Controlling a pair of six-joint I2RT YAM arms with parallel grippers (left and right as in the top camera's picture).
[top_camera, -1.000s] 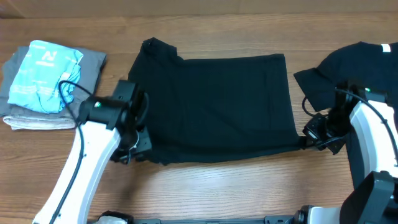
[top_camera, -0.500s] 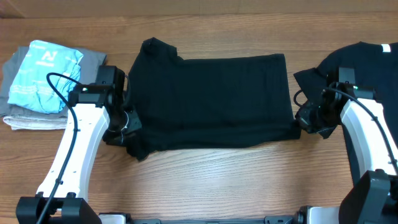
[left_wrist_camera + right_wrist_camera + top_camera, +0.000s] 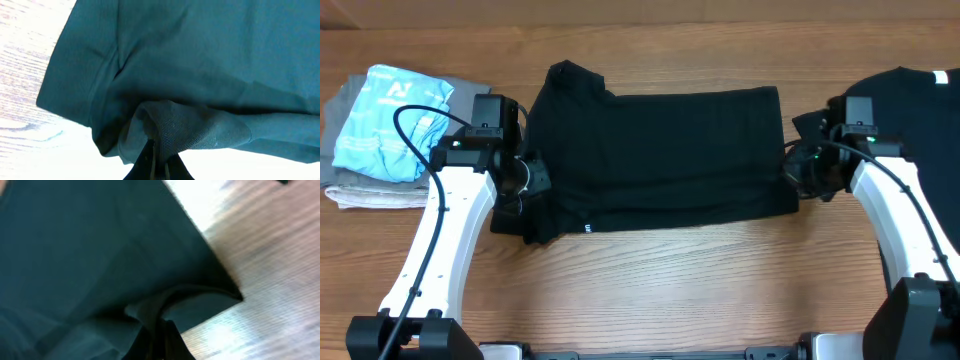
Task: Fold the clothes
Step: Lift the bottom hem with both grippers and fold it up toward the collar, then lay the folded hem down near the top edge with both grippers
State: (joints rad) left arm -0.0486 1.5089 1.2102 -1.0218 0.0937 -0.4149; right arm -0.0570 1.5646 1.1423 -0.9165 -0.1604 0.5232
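Note:
A black T-shirt [image 3: 660,150] lies spread across the middle of the table, its near hem doubled back, with a small white mark [image 3: 588,229] showing on the near edge. My left gripper [image 3: 525,187] is shut on the shirt's near-left corner. In the left wrist view the fabric [image 3: 200,60] bunches into the pinched tips of that gripper [image 3: 157,161]. My right gripper [image 3: 798,172] is shut on the near-right corner. The right wrist view shows this gripper [image 3: 161,339] with a fold of the cloth [image 3: 75,255] between its jaws.
A second black T-shirt [image 3: 910,95] lies heaped at the far right, behind the right arm. At the far left sits a folded stack, a light blue garment [image 3: 390,120] on grey cloth [image 3: 380,190]. Bare wooden table [image 3: 670,290] runs along the front.
Both grippers have moved away from the table's front edge, carrying the shirt's near hem with them. The near edge now lies farther back and the white mark has come into view.

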